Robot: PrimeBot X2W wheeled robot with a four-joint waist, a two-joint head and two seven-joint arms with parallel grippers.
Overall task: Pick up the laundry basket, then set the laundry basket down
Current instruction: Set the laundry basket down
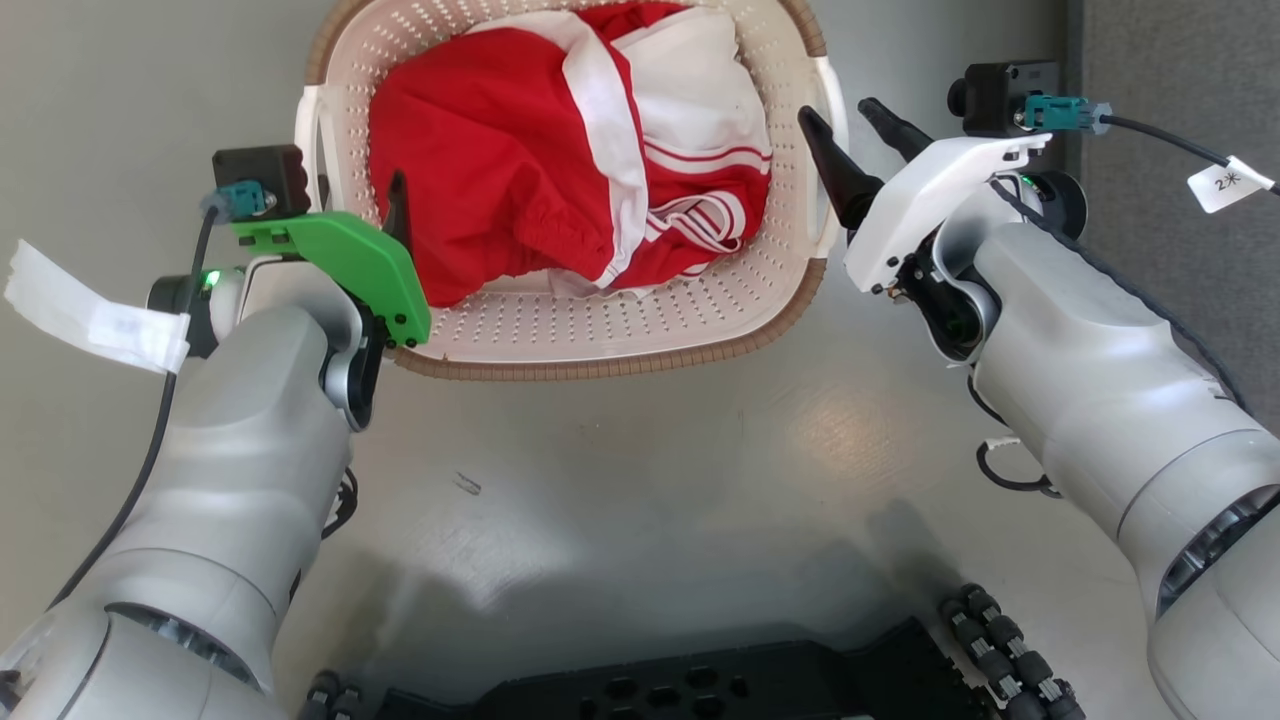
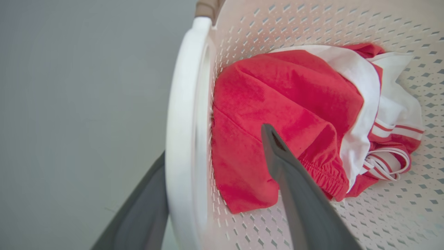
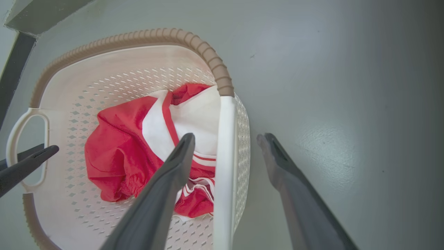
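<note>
Basket (image 1: pixel 600 322) stands upright on the grey floor (image 1: pixel 640 480), straight ahead of us and between our two arms. A brown rim (image 1: pixel 600 366) runs along its near and far sides. A crumpled red and white garment (image 1: pixel 480 160) lies inside it.

Our left gripper (image 1: pixel 362 192) is at the left handle (image 1: pixel 308 130). In the left wrist view this gripper (image 2: pixel 215 142) straddles the handle (image 2: pixel 187 121). One finger (image 2: pixel 298 194) reaches inside the basket (image 2: pixel 312 24), over the red cloth (image 2: pixel 277 90) and apart from the handle. The other finger (image 2: pixel 142 211) runs along the outside, its tip hidden behind the handle, so we cannot tell whether it touches. The jaws are spread wide and grip nothing.

Our right gripper (image 1: pixel 835 108) is at the right handle (image 1: pixel 832 75). In the right wrist view the gripper (image 3: pixel 225 136) has the handle (image 3: pixel 223 166) between its fingers. One finger (image 3: pixel 163 194) is over the inside of the basket (image 3: pixel 121 80), above the garment (image 3: pixel 114 152); the other (image 3: pixel 295 187) is outside, over the floor (image 3: pixel 347 104). Both stand clear of the handle, so these jaws are also wide apart and hold nothing. The same view shows the left gripper (image 3: pixel 36 156) at the far handle (image 3: pixel 14 139).
</note>
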